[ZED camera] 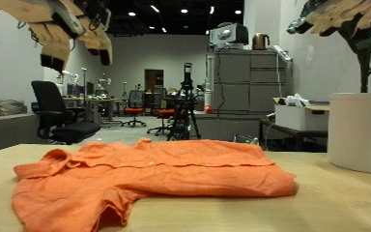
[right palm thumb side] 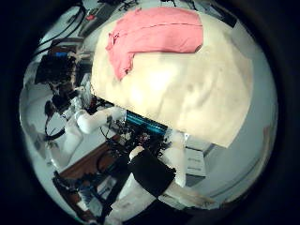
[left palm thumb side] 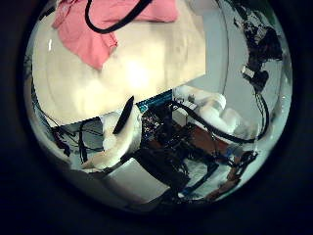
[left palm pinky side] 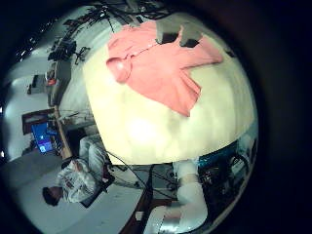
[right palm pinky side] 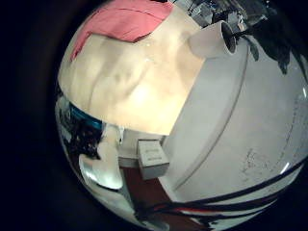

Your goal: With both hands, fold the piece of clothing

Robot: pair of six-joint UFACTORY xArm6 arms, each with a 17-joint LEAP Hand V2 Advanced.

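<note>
Outside view: orange shirt (ZED camera: 147, 179) lies flat on the tan table (ZED camera: 328, 208), mostly spread, one sleeve flopped toward the near edge, soft wrinkled cloth with a rumpled hem. Bare tabletop shows all round it, most on the side under the right hand. Both hands hang high at the top edge, well clear of the cloth: left hand (ZED camera: 68, 27) with fingers drooping loose, holding nothing; right hand (ZED camera: 347, 19) likewise slack and empty. White cylinder (ZED camera: 360, 130) stands at the far table edge on the right-hand side, near the shirt but apart from it. Black office chair (ZED camera: 54, 111) and grey cabinet (ZED camera: 247, 92) sit behind the table, off it.

Left little finger side palm view: shirt (left palm pinky side: 161, 63) seen from far above, collar and sleeves spread, lying toward one end of the rounded pale table (left palm pinky side: 180, 122); wide bare surface beside it. White arm (left palm pinky side: 190, 200) below the table edge.

Left thumb side palm view: only a corner of the shirt (left palm thumb side: 93, 34) shows, on the table (left palm thumb side: 127, 73); own finger (left palm thumb side: 122, 122) juts in.

Right little finger side palm view: shirt (right palm pinky side: 120, 21) at the table's far end, white cylinder (right palm pinky side: 212, 38) just off its side.

Right thumb side palm view: shirt (right palm thumb side: 155, 37) folded-looking strip along the far edge, much bare table (right palm thumb side: 197, 94) nearer.
</note>
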